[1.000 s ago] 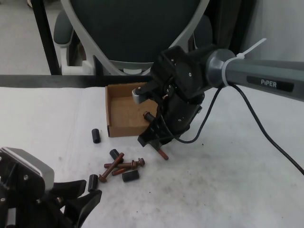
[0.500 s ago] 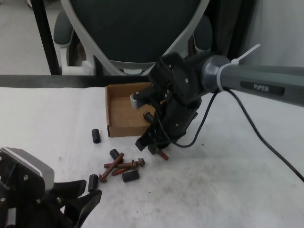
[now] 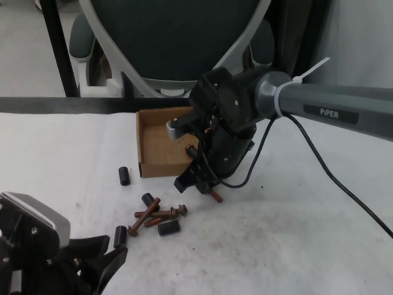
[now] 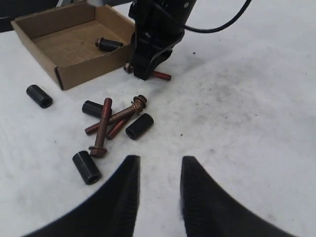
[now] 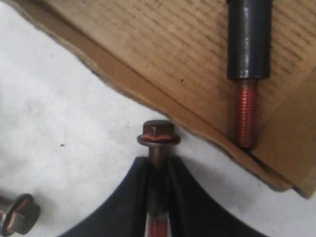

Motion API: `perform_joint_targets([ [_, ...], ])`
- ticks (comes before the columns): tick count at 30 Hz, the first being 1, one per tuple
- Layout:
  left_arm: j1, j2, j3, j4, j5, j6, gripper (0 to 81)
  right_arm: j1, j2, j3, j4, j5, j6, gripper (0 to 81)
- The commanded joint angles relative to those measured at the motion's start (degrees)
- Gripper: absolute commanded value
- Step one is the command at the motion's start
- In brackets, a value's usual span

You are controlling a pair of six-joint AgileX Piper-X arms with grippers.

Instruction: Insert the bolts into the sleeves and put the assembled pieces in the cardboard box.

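Bolt point(image 5: 157, 139) clamped in my right gripper point(image 5: 157, 165), just outside the box point(image 3: 142, 144) (one assembled piece point(image 4: 109, 44) inside). Left gripper point(image 4: 159, 170) gapes, empty. Bolt's in hand, I'd say; next needs a sleeve point(image 4: 139, 126) lined up.

Right arm point(image 3: 344, 112) stretched in across the bench from the right, wrist bent steeply down, right gripper point(image 5: 158, 167) low over the tabletop, fingers clamped on the shank of a bolt point(image 5: 157, 134), left gripper point(image 4: 158, 170) at the near edge, fingers parted.
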Motion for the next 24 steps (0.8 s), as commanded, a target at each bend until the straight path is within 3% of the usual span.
perform_joint_targets([
  [1, 0.0, -0.2, -0.7, 2.7, -2.4, -0.1, 27.0, 0.4, -0.3, -0.5, 0.8, -0.5, -0.3, 0.3],
  [8, 0.0, 0.0, -0.7, 3.0, -2.6, -4.6, 27.4, 2.9, -4.4, -0.5, 1.0, -0.4, -0.3, 0.3],
  [12, 0.0, 2.4, -2.0, 4.8, -2.6, -6.4, 34.7, 4.2, -8.1, 1.4, 0.3, -0.4, -0.3, 0.3],
  [24, 4.9, 20.2, -11.6, 9.5, -2.0, -8.7, 37.5, 5.3, -25.3, 23.5, -11.8, -0.1, 2.8, 0.3],
])
